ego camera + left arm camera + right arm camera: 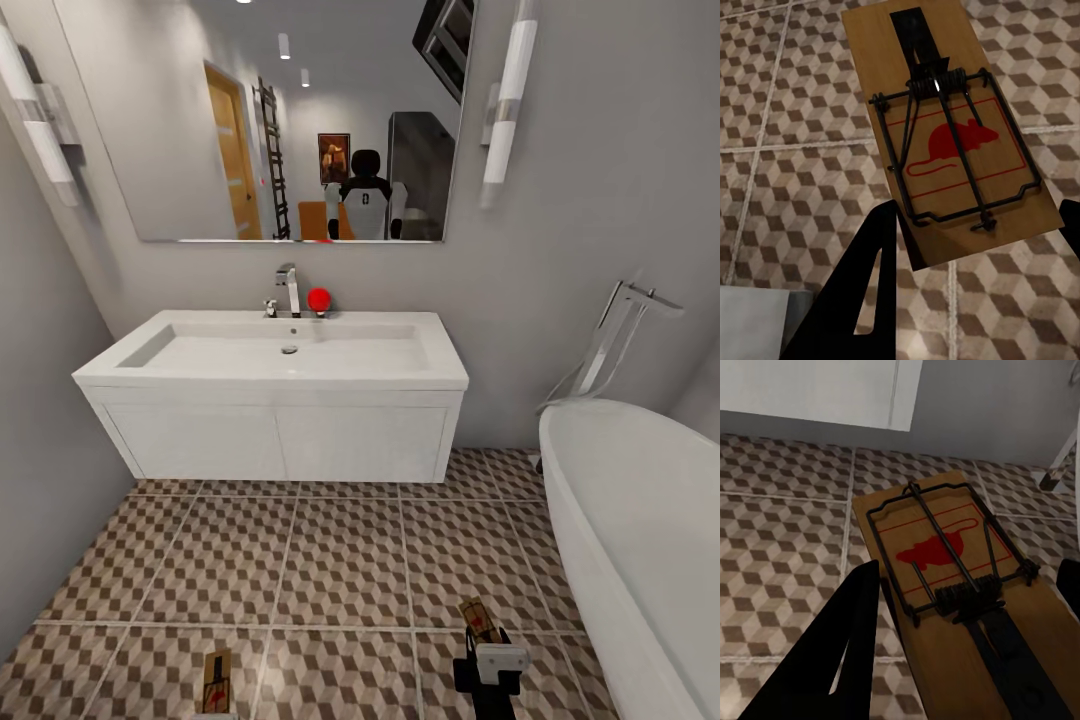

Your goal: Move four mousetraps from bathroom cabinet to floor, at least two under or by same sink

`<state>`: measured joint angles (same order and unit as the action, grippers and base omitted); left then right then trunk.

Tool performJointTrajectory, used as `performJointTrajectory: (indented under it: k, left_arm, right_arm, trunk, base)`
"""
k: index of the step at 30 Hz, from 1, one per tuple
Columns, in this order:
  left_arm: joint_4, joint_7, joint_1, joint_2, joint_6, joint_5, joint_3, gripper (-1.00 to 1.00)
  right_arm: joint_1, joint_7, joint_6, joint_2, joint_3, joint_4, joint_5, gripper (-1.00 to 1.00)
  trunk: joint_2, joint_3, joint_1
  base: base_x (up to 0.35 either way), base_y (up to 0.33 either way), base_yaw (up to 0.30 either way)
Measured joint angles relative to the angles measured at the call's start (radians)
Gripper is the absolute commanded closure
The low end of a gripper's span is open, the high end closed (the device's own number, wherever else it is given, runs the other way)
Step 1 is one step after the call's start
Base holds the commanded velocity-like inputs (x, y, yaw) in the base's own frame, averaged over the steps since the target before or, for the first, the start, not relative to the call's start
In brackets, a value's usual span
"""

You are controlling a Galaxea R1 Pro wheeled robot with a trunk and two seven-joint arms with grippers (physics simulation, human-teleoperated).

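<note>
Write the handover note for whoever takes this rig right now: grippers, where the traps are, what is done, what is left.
Left gripper: shut on a mousetrap, held above the tiled floor.
Right gripper: shut on a second mousetrap, also held over the tiles.
The head view shows both traps low in the frame, in front of the sink on its white vanity; the bathtub is at the right.
Done: two traps fetched and carried to the sink.
Left: set both down on the tiles under or right beside the sink. No other traps are visible, so nothing suggests more need fetching.

Two mousetraps (217, 680) (480, 618), one bathroom sink (290, 350), one bathtub (640, 520), two wall lamps (508, 95).
</note>
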<state>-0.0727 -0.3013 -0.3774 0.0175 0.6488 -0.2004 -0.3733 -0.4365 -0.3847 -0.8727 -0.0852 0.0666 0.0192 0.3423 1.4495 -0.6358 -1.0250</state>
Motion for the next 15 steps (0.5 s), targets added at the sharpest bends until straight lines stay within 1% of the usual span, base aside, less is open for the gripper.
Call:
performJointTrajectory:
  k: [9,12,14,15]
  left_arm:
    - [0.006,-0.003,0.000,0.002,0.000,0.000,0.003,1.00]
    - [0.018,-0.006,0.000,0.009,-0.006,0.002,0.005,1.00]
    - [0.026,-0.008,0.000,0.014,-0.035,0.001,0.007,1.00]
    - [0.039,-0.008,0.000,0.015,-0.078,0.002,0.008,1.00]
  right_arm:
    - [0.000,0.002,0.000,0.000,-0.001,0.001,0.000,1.00]
    - [0.000,-0.001,0.002,-0.004,-0.002,0.002,0.001,1.00]
    - [0.000,-0.003,0.016,-0.008,-0.002,0.006,0.002,1.00]
    - [0.000,-0.004,0.038,-0.014,-0.003,0.012,0.004,1.00]
  trunk:
    - [0.000,0.000,0.000]
    - [0.000,0.000,0.000]
    - [0.000,0.000,0.000]
    - [0.000,0.000,0.000]
  base:
    - [0.000,0.000,0.000]
    - [0.000,0.000,0.000]
    - [0.000,0.000,0.000]
    - [0.000,0.000,0.000]
